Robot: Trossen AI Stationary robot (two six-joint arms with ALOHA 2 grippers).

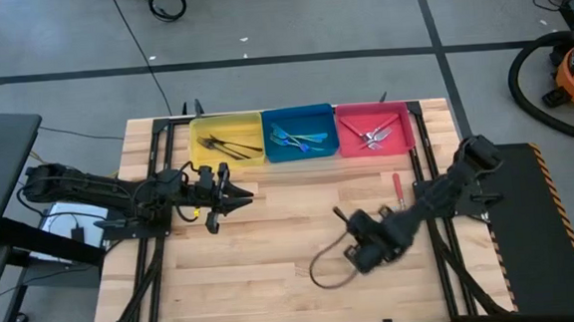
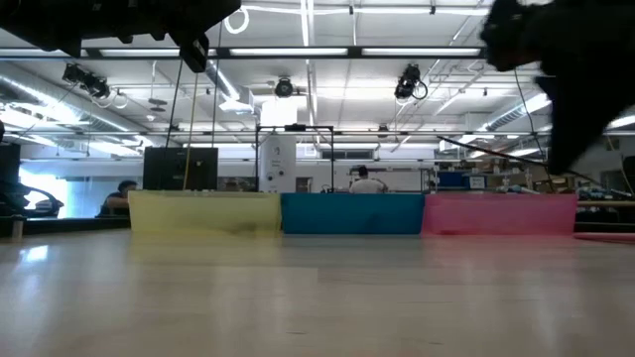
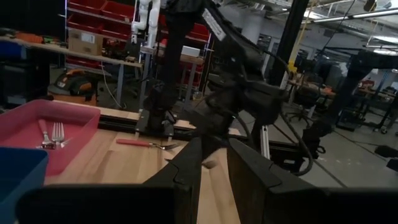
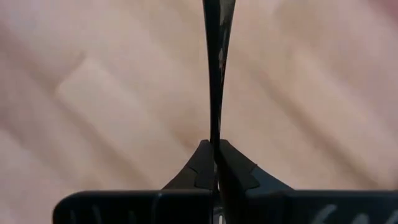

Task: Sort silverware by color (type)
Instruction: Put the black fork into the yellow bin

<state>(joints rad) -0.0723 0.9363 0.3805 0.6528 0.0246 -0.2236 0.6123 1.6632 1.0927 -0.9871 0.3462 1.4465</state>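
The last red-handled fork [image 1: 396,186] lay on the wooden table [image 1: 272,242] just below the pink bin [image 1: 375,130], so the closed right end effector [image 1: 363,235] should put away the dark utensil it holds before descending, while the slightly parted left end effector [image 1: 244,194] waited, empty.

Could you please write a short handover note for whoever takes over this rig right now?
Left gripper: slightly open, empty, below the yellow bin.
Right gripper: shut on a dark, thin utensil, mid-table.
Done: dark metal forks in the yellow bin, blue-handled forks in the blue bin, red-handled forks in the red bin.
Left: the dark utensil in the right gripper, and one red-handled fork on the wooden table, below the red bin.
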